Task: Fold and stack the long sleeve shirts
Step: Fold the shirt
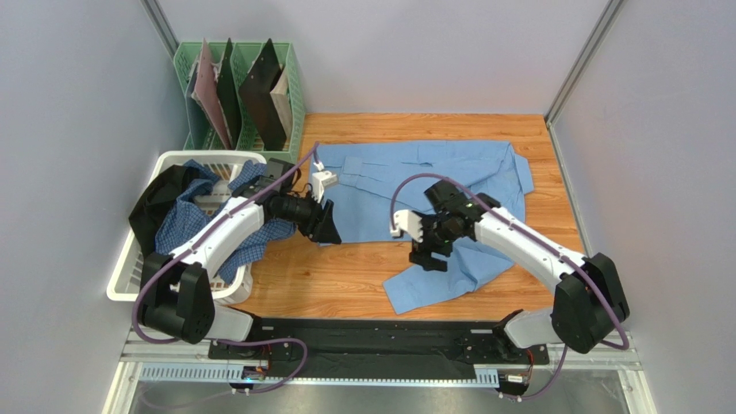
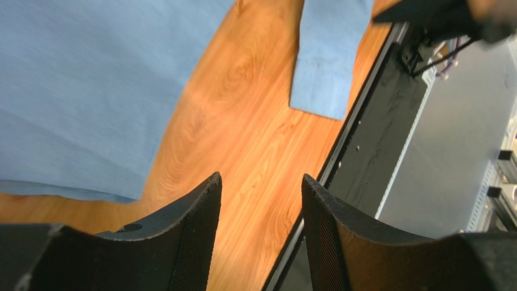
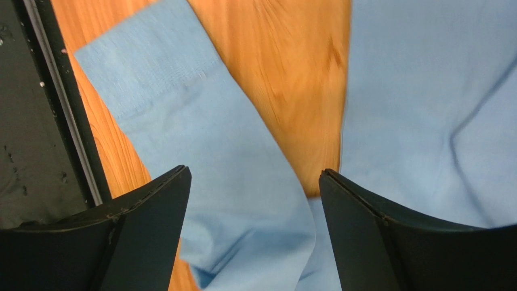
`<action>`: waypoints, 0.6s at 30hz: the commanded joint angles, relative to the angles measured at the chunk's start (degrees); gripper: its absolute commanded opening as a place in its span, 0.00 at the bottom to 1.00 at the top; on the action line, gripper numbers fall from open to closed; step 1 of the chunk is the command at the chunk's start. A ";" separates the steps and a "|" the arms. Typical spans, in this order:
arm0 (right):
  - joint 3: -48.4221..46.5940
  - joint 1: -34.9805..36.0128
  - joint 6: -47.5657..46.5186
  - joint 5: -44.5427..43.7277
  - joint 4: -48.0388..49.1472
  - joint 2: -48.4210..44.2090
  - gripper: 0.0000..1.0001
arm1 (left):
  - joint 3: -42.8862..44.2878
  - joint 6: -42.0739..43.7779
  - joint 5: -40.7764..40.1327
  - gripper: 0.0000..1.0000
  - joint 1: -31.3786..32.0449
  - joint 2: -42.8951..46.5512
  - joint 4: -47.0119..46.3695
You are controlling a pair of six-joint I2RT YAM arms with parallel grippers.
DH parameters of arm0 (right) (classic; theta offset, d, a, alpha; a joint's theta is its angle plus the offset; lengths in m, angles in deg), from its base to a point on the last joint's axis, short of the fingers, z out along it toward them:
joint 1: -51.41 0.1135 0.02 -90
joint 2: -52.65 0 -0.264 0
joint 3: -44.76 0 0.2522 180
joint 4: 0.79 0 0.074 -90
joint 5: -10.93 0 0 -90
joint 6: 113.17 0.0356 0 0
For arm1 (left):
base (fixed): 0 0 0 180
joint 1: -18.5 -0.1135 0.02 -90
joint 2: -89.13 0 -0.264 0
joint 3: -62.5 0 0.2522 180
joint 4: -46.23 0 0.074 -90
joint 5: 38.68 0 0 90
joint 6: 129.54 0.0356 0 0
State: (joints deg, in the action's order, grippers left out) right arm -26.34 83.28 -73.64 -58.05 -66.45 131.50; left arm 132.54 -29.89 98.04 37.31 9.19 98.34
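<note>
Left gripper (image 1: 323, 228) hangs with jaws apart and empty over the wooden table (image 1: 328, 285), between the white basket (image 1: 212, 156), where the checked shirt (image 1: 188, 214) lies heaped, and the light blue shirt (image 1: 449, 164), which is spread flat. Right gripper (image 1: 428, 257) stands wide, holding nothing, above that shirt's sleeve (image 1: 432, 289) near the front edge.

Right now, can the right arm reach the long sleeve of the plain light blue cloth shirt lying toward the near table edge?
Probably yes. The right claw hangs open right over that sleeve, and nothing lies on top of it or between them.
</note>
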 commanded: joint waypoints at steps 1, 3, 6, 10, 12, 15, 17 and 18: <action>0.74 9.32 -4.19 -3.61 8.47 5.41 0.83 | 2.44 -1.83 5.22 0.58 -4.65 2.51 -2.58; 0.65 11.09 -4.98 -3.79 9.88 7.80 0.82 | 3.49 -0.69 5.31 0.58 -7.02 2.60 -1.36; 1.00 13.55 -5.51 -4.66 12.52 11.32 0.82 | 5.34 1.42 4.79 0.58 -8.96 2.60 0.58; 3.19 17.07 -6.30 -7.21 15.33 13.96 0.78 | 6.40 2.21 3.91 0.58 -10.54 2.51 1.29; 4.42 18.13 -5.86 -8.09 16.48 14.05 0.71 | 6.57 2.30 2.68 0.58 -11.07 2.42 1.38; 8.29 20.41 -4.02 -9.76 18.50 12.39 0.44 | 6.66 2.74 2.94 0.58 -11.51 2.42 0.94; 10.05 21.21 -1.66 -10.20 18.59 11.07 0.07 | 6.66 2.57 3.20 0.58 -11.51 2.33 0.50; 9.97 21.21 -0.77 -10.73 18.24 10.37 0.00 | 6.75 2.57 3.81 0.58 -11.51 2.16 -0.02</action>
State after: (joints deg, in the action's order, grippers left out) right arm -19.56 103.35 -77.32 -65.92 -52.09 143.22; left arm 137.19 -29.30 100.09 26.23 11.05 98.99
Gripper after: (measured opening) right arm 0.218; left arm 0.580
